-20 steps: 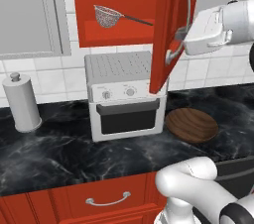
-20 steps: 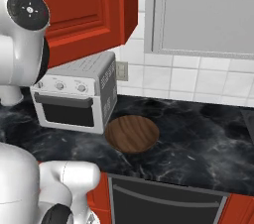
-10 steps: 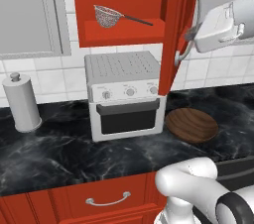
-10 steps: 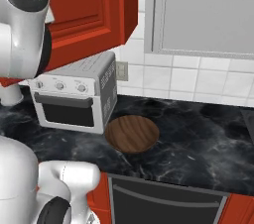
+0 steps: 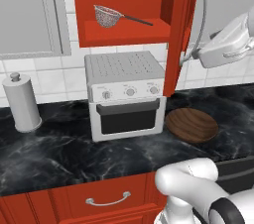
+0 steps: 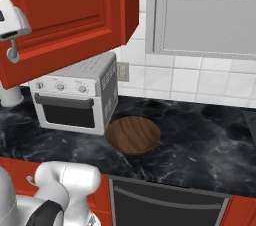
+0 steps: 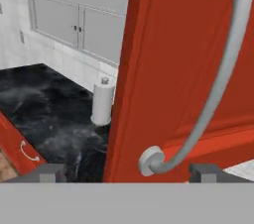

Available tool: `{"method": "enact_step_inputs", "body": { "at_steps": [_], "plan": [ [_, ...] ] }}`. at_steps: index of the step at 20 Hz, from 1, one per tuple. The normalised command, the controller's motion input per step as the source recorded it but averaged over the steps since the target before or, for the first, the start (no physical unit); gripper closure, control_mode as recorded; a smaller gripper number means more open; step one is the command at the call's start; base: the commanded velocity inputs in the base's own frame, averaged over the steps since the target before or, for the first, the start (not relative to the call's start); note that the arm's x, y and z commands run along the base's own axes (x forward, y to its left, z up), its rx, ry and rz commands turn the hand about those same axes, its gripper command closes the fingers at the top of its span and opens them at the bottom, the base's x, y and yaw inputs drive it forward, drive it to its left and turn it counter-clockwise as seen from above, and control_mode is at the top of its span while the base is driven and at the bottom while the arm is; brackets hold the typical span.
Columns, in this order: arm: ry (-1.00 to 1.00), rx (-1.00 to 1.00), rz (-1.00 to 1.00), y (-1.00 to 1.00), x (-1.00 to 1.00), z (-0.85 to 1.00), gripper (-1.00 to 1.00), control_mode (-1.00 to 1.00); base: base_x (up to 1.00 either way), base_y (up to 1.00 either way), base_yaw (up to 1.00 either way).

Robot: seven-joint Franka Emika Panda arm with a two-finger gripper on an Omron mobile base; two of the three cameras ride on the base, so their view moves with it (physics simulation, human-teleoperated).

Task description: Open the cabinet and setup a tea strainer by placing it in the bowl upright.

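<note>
The small silver wire-mesh tea strainer (image 5: 108,16) lies rim up on the shelf of the bright red wall cabinet (image 5: 130,5), directly above the white toaster oven (image 5: 126,94); the dark brown wooden bowl (image 5: 191,124) sits on the counter just right of that oven. The cabinet door stands open — the gripper (image 7: 128,172), jaws wide and holding nothing, is beside the long silver bar handle (image 7: 216,82). Opening looks done; next comes a reach into the shelf for the strainer's handle.

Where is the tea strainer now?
In the left base view, the tea strainer lies on the shelf of the open red cabinet, above the toaster oven.
</note>
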Motion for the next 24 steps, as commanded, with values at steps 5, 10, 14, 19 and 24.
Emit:
{"method": "enact_step_inputs", "body": {
  "at_steps": [5, 10, 14, 19, 24],
  "plan": [
    [0.10, -0.34, -0.28, 0.18, -0.68, 0.30, -1.00, -1.00, 0.00, 0.00, 0.00],
    [0.23, -0.55, -0.19, 0.70, -0.08, 0.12, -1.00, -1.00, 0.00, 0.00, 0.00],
    [0.22, -0.69, -0.12, 0.77, 0.28, -0.09, -1.00, -1.00, 0.00, 0.00, 0.00],
    [0.10, -0.49, -0.06, 0.27, 0.20, -0.47, -1.00, -1.00, 0.00, 0.00, 0.00],
    [0.16, -0.41, -0.10, 0.14, 0.64, -0.35, -1.00, -1.00, 0.00, 0.00, 0.00]
  ]
}}
